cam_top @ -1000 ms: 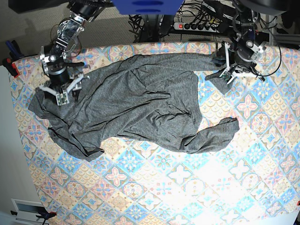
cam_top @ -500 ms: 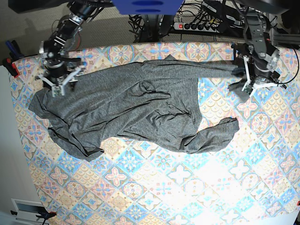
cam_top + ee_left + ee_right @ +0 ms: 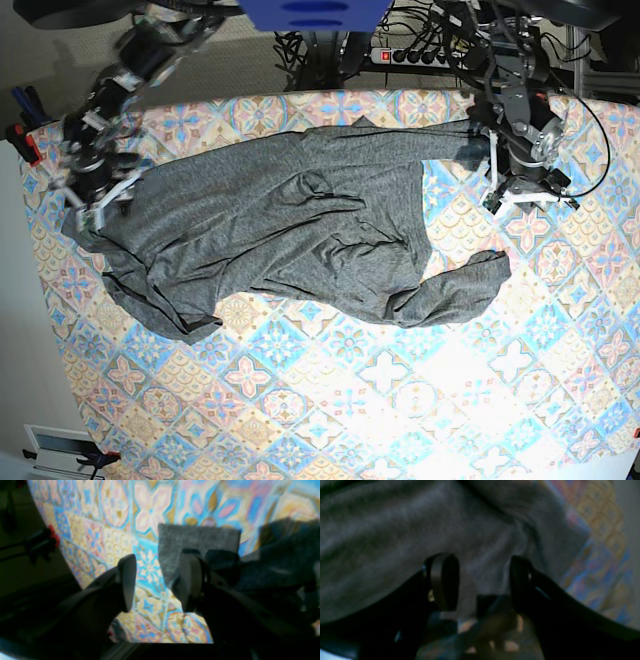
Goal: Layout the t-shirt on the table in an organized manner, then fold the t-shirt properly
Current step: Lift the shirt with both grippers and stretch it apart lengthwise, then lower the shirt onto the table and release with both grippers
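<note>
Jaws spread on my left gripper [image 3: 157, 585] and right gripper [image 3: 482, 585], hovering to re-pinch the rumpled t-shirt [image 3: 290, 230] for flattening.

I see my left gripper [image 3: 157, 582] with its jaws apart. My right gripper [image 3: 482, 585] is wide apart too, with both arms reaching down.
</note>
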Tool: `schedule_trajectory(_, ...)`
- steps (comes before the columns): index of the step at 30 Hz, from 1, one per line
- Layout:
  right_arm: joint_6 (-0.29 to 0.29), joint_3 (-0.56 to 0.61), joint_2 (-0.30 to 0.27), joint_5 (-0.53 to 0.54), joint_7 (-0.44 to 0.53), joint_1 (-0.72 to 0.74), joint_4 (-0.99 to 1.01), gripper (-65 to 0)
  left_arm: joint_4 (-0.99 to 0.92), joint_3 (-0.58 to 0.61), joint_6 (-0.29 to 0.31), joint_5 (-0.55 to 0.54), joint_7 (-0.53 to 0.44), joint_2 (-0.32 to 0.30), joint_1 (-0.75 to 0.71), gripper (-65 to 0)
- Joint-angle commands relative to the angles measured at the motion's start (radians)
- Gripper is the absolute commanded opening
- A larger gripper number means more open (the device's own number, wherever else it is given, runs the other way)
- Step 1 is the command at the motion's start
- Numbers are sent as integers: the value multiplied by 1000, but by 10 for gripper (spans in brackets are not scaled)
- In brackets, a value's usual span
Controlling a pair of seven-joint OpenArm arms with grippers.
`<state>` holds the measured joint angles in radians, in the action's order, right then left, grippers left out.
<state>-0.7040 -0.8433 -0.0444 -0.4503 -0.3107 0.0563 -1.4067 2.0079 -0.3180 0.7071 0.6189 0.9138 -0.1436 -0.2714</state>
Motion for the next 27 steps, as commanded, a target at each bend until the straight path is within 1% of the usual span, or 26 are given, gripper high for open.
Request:
schedule_trajectory(1, 10, -4, -41, 17, 26, 14, -1, -317, 17, -7, -9, 16, 8, -3, 1, -368)
schedule_trajectory(3, 10, -4, -56, 17, 28, 15, 34, -317, 17, -7, -9, 16, 8, 2, 2, -368)
schedule_trajectory(5, 10, -4, -58, 17, 40, 29, 63, -317, 18, -7, -9, 16, 8, 3, 2, -368)
schedule_trajectory(8, 10, -4, -58, 14, 106, 83, 102, -317, 18, 15, -9, 14, 8, 3, 2, -368)
schedule_trajectory(11, 8, -4, -59, 12, 146, 99, 152, -317, 18, 27, -9, 14, 8, 5, 2, -368)
schedule_trajectory(14, 8, -4, -61, 11, 155, 99, 182, -317, 18, 33, -9, 14, 8, 5, 2, -368)
schedule_trajectory(20, 8, -4, -108, 11, 155, 99, 263, -325, 18, 33, -9, 14, 8, 5, 2, -369)
schedule_trajectory(22, 8, -4, -125, 11, 157, 99, 290, -357, 18, 33, -9, 14, 8, 5, 2, -371)
schedule_trajectory(27, 8, -11, -154, 18, 157, 99, 332, -554, 18, 33, -9, 14, 8, 5, 2, -371)
